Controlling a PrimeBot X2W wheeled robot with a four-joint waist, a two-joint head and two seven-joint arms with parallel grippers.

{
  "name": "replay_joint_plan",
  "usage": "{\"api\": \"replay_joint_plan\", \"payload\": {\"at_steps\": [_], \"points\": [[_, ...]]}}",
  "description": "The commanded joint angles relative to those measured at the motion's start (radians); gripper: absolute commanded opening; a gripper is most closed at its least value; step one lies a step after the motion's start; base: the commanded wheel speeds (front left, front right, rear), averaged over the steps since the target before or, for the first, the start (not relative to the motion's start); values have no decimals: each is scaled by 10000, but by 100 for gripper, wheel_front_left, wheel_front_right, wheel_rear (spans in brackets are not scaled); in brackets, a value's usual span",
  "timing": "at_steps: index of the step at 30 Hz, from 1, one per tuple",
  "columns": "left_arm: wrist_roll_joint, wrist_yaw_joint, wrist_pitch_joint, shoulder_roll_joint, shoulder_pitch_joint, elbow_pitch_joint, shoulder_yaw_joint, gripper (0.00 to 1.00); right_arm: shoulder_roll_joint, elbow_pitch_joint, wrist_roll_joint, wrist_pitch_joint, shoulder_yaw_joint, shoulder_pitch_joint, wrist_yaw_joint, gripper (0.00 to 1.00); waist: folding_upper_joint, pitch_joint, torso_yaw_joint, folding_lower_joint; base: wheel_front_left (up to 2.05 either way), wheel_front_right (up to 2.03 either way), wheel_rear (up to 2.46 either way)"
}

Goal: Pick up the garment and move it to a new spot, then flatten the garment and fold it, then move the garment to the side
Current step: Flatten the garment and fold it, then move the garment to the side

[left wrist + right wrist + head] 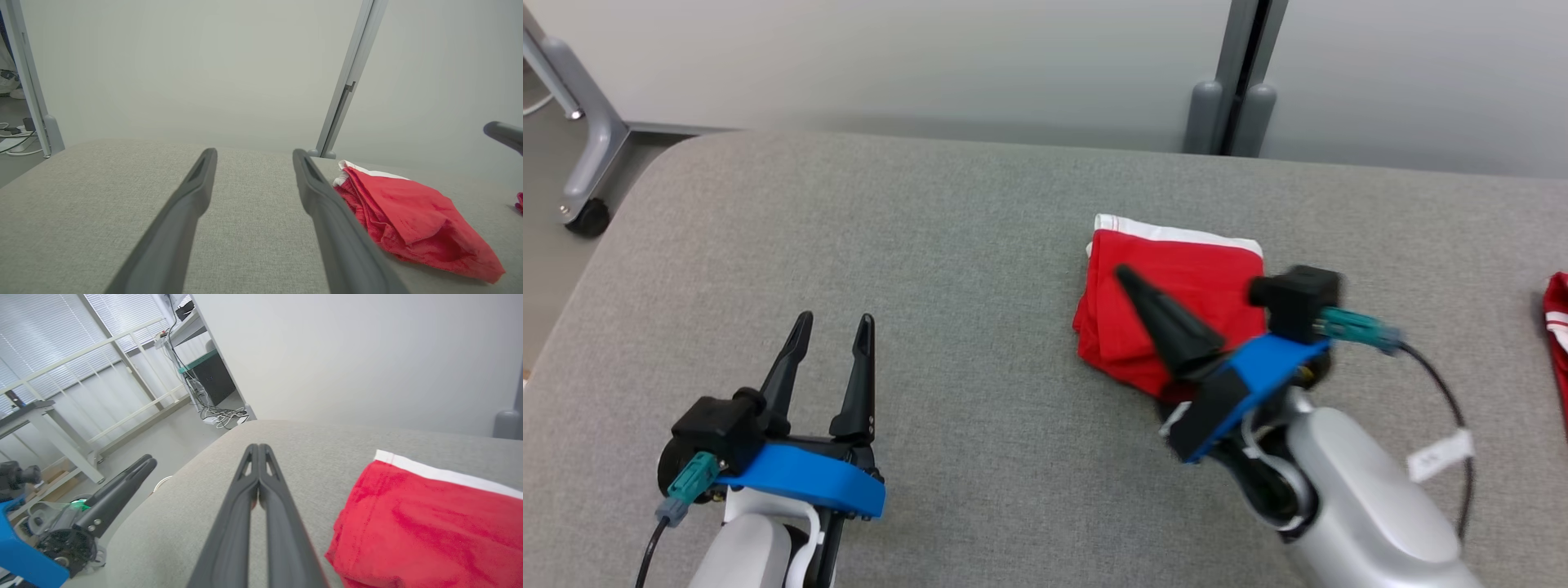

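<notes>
Folded red garment (1176, 302) lies on the grey table (931, 269), right gripper (1125, 276) pressed together empty over it, left gripper (837, 327) spread well to its left — soft, light cloth, best pinched at the layered near edge.

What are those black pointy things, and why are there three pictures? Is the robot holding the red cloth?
Those black pointy things are a robot's fingers. It has two arms, each ending in a gripper. One picture comes from a camera on its head, looking down. The other two come from cameras on its wrists, looking along the fingers. On the gray padded table lies a folded red garment with a white edge. The left gripper is open, with nothing between its fingers. The right gripper is shut, fingers pressed together, above the garment. In its wrist picture the fingers hold no cloth. Another red cloth peeks in at the table's right edge.
</notes>
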Motion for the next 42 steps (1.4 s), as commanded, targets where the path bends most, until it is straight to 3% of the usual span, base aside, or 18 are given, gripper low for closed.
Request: {"api": "replay_joint_plan", "payload": {"at_steps": [1, 2, 11, 18, 27, 42], "points": [[-15, -10, -44, 40, 149, 9, 49, 100, -128, -80, -192, -155, -314, 365, 1, 48, 0, -186, -149, 0, 0, 0, 0], [-18, -10, -44, 36, 199, -5, 86, 100, -154, -167, -359, -304, -750, 589, 2, 100, 0, -251, -190, 0, 0, 0, 0], [69, 3, -44, 50, 719, -65, 623, 100, -91, -1162, -2798, -876, -4441, 2768, 2, 100, 0, -718, -673, 0, 0, 0, 0], [154, 62, -44, 110, 1092, -44, 1080, 100, 200, -1938, -4070, -563, -5896, 3802, 1, 100, 0, -971, -1116, 0, 0, 0, 0], [277, 83, -44, 75, 1397, 50, 1429, 100, 384, -2189, -4502, -290, -6349, 4308, 1, 100, 0, -1235, -1501, 0, 0, 0, 0], [348, 133, -44, 192, 1236, 795, 1488, 100, 430, -1786, -4922, -389, -5998, 4729, 1, 100, 0, -1435, -1625, 0, 0, 0, 0]]}}
